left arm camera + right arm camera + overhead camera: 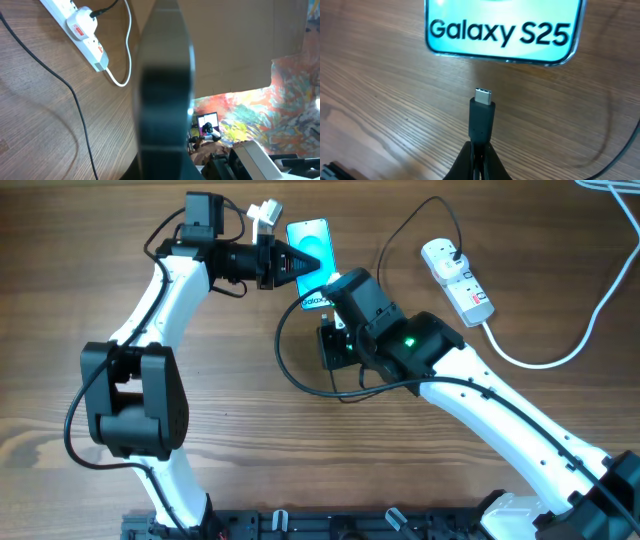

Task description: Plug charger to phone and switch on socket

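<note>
The phone (312, 238), cyan-screened with a white "Galaxy S25" strip, is held off the table screen-up. My left gripper (298, 265) is shut on its side. In the left wrist view the phone (162, 90) is a dark blurred band between my jaws. My right gripper (481, 147) is shut on the charger plug (483, 112). Its metal tip points at the phone's (502, 30) lower edge, a short gap away. In the overhead view my right gripper (332, 305) is mostly hidden under its wrist. The white socket (458, 278) lies at the back right, with a white plug in it.
The thin black charger cable (285, 355) loops from the socket round under my right arm. The same cable (75, 100) crosses the wood in the left wrist view, below the socket (82, 30). A thick white lead (560, 350) runs off to the right edge.
</note>
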`<state>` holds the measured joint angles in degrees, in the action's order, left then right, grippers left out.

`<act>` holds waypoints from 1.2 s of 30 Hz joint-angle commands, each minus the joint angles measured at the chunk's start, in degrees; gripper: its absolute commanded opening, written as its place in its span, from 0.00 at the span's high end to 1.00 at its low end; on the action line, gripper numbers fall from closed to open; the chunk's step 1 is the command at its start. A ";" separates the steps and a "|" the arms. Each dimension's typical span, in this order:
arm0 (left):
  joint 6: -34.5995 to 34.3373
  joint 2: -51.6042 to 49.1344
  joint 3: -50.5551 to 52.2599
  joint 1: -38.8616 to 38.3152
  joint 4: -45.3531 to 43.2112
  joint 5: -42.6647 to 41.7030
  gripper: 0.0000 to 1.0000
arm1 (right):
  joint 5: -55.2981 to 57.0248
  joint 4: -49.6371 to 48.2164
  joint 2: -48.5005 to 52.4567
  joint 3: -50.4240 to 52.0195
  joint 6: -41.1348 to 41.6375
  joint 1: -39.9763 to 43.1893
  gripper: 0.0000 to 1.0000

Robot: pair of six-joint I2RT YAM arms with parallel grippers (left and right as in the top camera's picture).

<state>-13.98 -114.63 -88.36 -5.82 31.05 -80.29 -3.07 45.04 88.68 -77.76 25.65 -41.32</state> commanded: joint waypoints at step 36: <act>13.57 1.49 -0.92 -1.03 4.35 -4.76 0.96 | -2.49 0.83 3.74 -0.98 -4.48 0.90 0.96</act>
<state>-1.96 -114.63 -88.36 -6.92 35.77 -80.09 -5.10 46.13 91.88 -77.78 22.20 -40.66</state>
